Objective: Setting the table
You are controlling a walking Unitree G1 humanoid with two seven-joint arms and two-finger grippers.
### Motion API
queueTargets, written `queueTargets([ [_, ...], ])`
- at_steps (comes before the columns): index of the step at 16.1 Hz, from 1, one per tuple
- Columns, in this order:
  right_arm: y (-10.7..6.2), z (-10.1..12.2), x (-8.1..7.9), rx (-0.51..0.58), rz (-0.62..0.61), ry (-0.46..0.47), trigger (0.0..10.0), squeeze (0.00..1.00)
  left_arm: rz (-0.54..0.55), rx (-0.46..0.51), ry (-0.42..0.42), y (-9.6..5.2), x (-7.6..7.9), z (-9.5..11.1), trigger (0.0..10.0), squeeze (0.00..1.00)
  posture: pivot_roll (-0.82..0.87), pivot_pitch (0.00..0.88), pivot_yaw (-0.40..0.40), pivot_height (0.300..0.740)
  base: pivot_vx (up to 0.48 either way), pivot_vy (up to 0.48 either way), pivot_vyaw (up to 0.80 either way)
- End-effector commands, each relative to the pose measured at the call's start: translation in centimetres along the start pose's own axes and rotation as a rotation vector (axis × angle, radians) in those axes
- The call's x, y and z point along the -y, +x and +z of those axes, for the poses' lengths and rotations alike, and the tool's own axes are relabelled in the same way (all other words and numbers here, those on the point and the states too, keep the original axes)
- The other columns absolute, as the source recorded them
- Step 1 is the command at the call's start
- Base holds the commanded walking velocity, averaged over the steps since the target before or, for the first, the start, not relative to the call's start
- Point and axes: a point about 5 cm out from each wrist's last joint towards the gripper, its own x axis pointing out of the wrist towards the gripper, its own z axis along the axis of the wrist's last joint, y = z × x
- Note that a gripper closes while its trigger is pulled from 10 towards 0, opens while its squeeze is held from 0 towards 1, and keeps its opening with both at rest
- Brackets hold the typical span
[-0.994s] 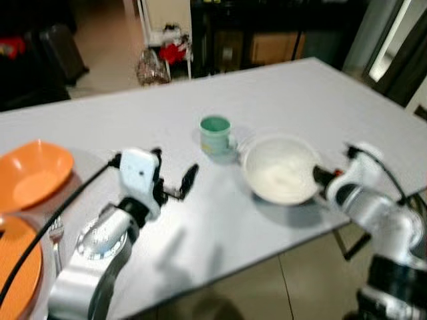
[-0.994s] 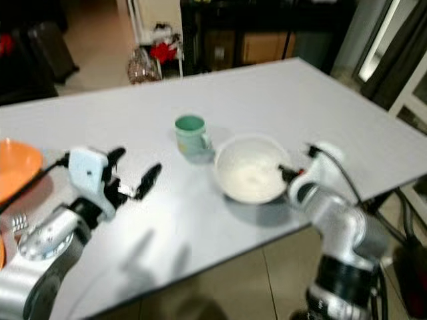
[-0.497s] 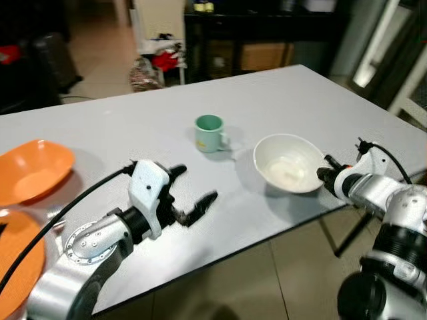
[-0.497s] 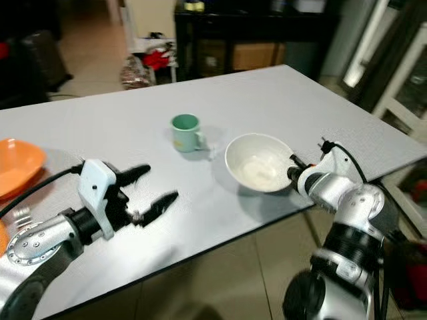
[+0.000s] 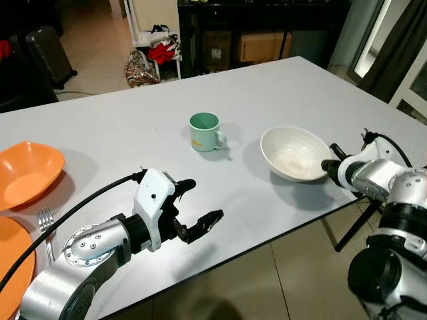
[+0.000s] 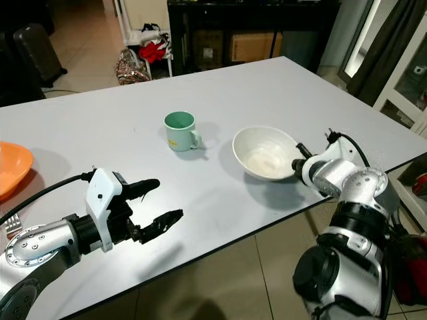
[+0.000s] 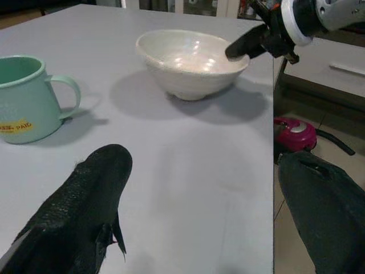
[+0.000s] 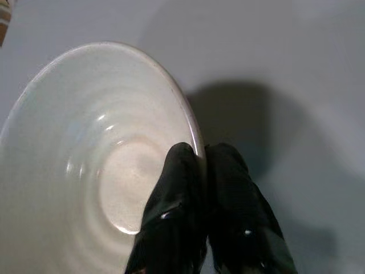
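Note:
A white bowl (image 5: 293, 153) is held tilted just above the grey table (image 5: 267, 87) near its right front edge. My right gripper (image 5: 330, 165) is shut on the bowl's rim (image 8: 194, 134), one finger inside and one outside. To the bowl's left stands a green mug (image 5: 203, 131), handle pointing right. Low over bare table near the front edge, my left gripper (image 5: 200, 203) is open and holds nothing. The left wrist view looks past its fingers (image 7: 85, 211) at the mug (image 7: 23, 97) and the bowl (image 7: 191, 60).
At the far left lie an orange bowl (image 5: 27, 172), an orange plate (image 5: 13, 267) and a fork (image 5: 45, 223). The table's front edge (image 5: 280, 237) runs close below both grippers, with tiled floor beyond. Dark furniture and bags (image 5: 150, 57) stand behind the table.
The camera has shifted and the blur has cleared. The right gripper has moved the bowl a little to the right, away from the mug. The left gripper has come nearer the front edge.

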Motion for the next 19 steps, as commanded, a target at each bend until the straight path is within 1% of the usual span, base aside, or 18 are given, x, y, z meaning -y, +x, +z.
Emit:
queueTargets([
  [1, -0.1, 0.6, -0.9, 0.020, 0.022, -0.015, 10.0, 0.89, -0.004, 0.003, 0.022, -0.1, 0.0, 0.5, 10.0, 0.00, -0.10, 0.000, 0.014, 0.740, 0.000, 0.000, 0.00],
  [2, -0.1, 0.5, -1.0, 0.016, 0.024, -0.018, 10.0, 0.96, 0.003, 0.002, 0.024, -0.1, -0.1, 0.5, 10.0, 0.00, -0.10, 0.000, 0.012, 0.740, 0.000, 0.000, 0.00],
  [3, 0.0, 0.4, -1.1, 0.016, 0.026, -0.024, 10.0, 1.00, 0.009, 0.005, 0.027, -0.1, -0.2, 0.5, 10.0, 0.00, -0.10, 0.000, 0.011, 0.740, 0.000, 0.000, 0.00],
  [5, -0.1, 0.5, -1.0, 0.016, 0.032, -0.025, 10.0, 1.00, 0.013, 0.010, 0.027, -0.2, -0.3, 0.6, 10.0, 0.00, -0.10, 0.000, 0.012, 0.740, 0.000, 0.000, 0.00],
  [7, -1.1, 0.6, -0.8, 0.028, 0.043, -0.029, 10.0, 1.00, 0.026, 0.031, 0.019, -0.4, -0.4, 0.9, 10.0, 0.00, -0.09, 0.000, 0.004, 0.740, 0.000, 0.000, 0.00],
  [8, -2.2, 0.5, -0.6, 0.038, 0.051, -0.039, 10.0, 1.00, 0.038, 0.048, 0.011, -0.7, -0.4, 1.0, 10.0, 0.00, -0.09, 0.000, 0.001, 0.740, 0.000, 0.000, 0.00],
  [9, -3.3, 0.3, -0.5, 0.058, 0.058, -0.069, 10.0, 1.00, 0.045, 0.057, 0.006, -0.9, -0.5, 1.1, 10.0, 0.00, -0.09, 0.000, 0.001, 0.740, 0.000, 0.000, 0.00],
  [10, -4.9, 0.0, -0.6, 0.097, 0.073, -0.128, 10.0, 1.00, 0.057, 0.072, -0.002, -1.2, -0.5, 1.3, 10.0, 0.00, -0.09, 0.000, 0.003, 0.740, 0.000, 0.000, 0.00],
  [11, -6.1, -0.2, -0.9, 0.147, 0.089, -0.193, 10.0, 1.00, 0.069, 0.084, -0.010, -1.4, -0.6, 1.4, 10.0, 0.00, -0.10, 0.000, 0.008, 0.740, 0.000, 0.000, 0.00],
  [12, -7.5, -0.2, -1.4, 0.244, 0.112, -0.293, 10.0, 1.00, 0.084, 0.096, -0.017, -1.7, -0.6, 1.5, 10.0, 0.00, -0.10, 0.000, 0.015, 0.740, 0.000, 0.000, 0.00],
  [13, -9.0, -0.7, -2.3, 0.346, 0.142, -0.460, 10.0, 1.00, 0.108, 0.109, -0.038, -1.9, -0.6, 1.5, 10.0, 0.00, -0.11, 0.000, 0.022, 0.740, 0.000, 0.000, 0.00],
  [14, -9.0, -0.7, -2.3, 0.346, 0.142, -0.460, 10.0, 1.00, 0.108, 0.109, -0.038, -1.9, -0.6, 1.5, 10.0, 0.00, -0.11, 0.000, 0.022, 0.740, 0.000, 0.000, 0.00],
  [15, -9.9, -1.4, -3.0, 0.416, 0.181, -0.554, 10.0, 1.00, 0.145, 0.117, -0.042, -2.0, -0.7, 1.6, 10.0, 0.00, -0.12, 0.000, 0.029, 0.740, 0.000, 0.000, 0.00],
  [16, -10.4, -2.7, -4.3, 0.451, 0.269, -0.651, 10.0, 1.00, 0.229, 0.124, -0.072, -1.7, -0.8, 1.5, 10.0, 0.00, -0.11, 0.000, 0.030, 0.740, 0.000, 0.000, 0.00],
  [17, -10.7, -3.6, -5.5, 0.501, 0.321, -0.720, 10.0, 1.00, 0.316, 0.134, -0.090, -1.3, -1.1, 1.5, 10.0, 0.00, -0.11, 0.000, 0.027, 0.740, 0.000, 0.000, 0.80],
  [18, -11.0, -4.6, -6.5, 0.542, 0.361, -0.793, 10.0, 1.00, 0.368, 0.134, -0.096, -1.0, -1.2, 1.6, 10.0, 0.00, -0.10, 0.000, 0.023, 0.740, 0.000, 0.000, 0.80],
  [19, -10.9, -6.0, -7.2, 0.553, 0.410, -0.859, 10.0, 1.00, 0.435, 0.126, -0.091, -0.7, -1.4, 1.6, 10.0, 0.00, -0.09, 0.000, 0.014, 0.740, 0.000, 0.000, 0.80],
])
